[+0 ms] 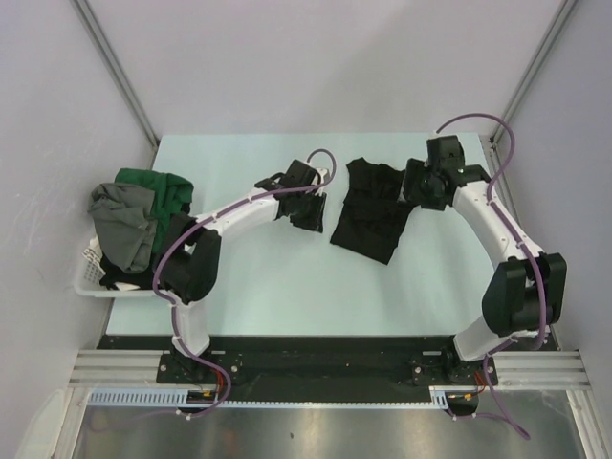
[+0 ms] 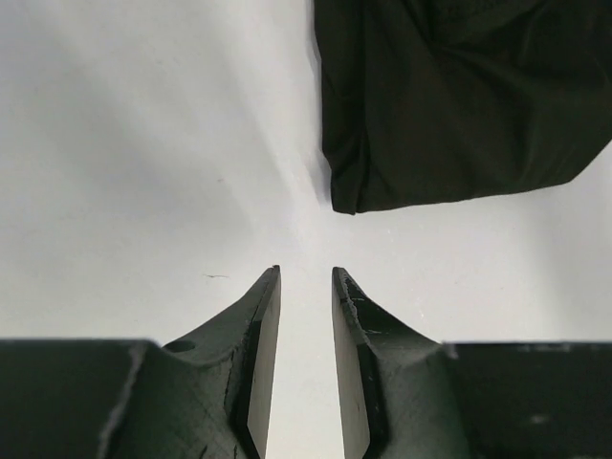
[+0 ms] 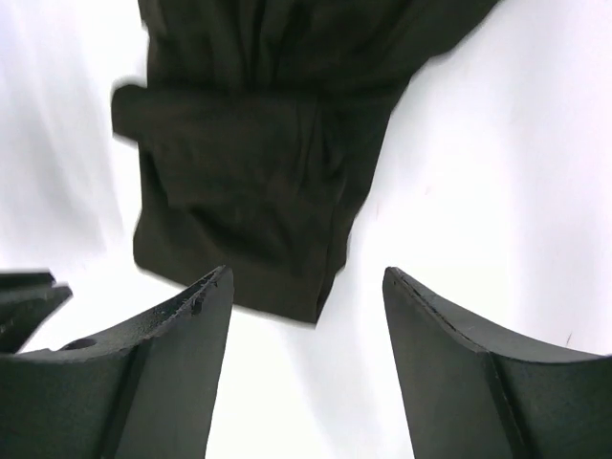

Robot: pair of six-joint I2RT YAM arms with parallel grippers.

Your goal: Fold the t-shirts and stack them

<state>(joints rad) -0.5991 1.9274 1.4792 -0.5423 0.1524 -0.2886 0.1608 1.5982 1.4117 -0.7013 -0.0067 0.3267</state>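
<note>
Two white arms bend inward over the pale green worktop, left hand and right hand flanking a creased black t-shirt. A green t-shirt and a grey t-shirt are heaped in a white slatted basket at the left edge. Left wrist: dark fingers narrowly apart, empty, with the shirt's edge ahead. Right wrist: fingers spread wide, empty, before the rumpled cloth.

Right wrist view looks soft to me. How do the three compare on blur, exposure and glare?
Right wrist: the black t-shirt is soft and smeared, the table is blown out to white, and the right claw has slightly crisper edges. Left wrist: sharp on the left claw, with the shirt a nearly featureless black. Top external: even light, sharp, with mild glare on the metal plate at the bottom.
</note>
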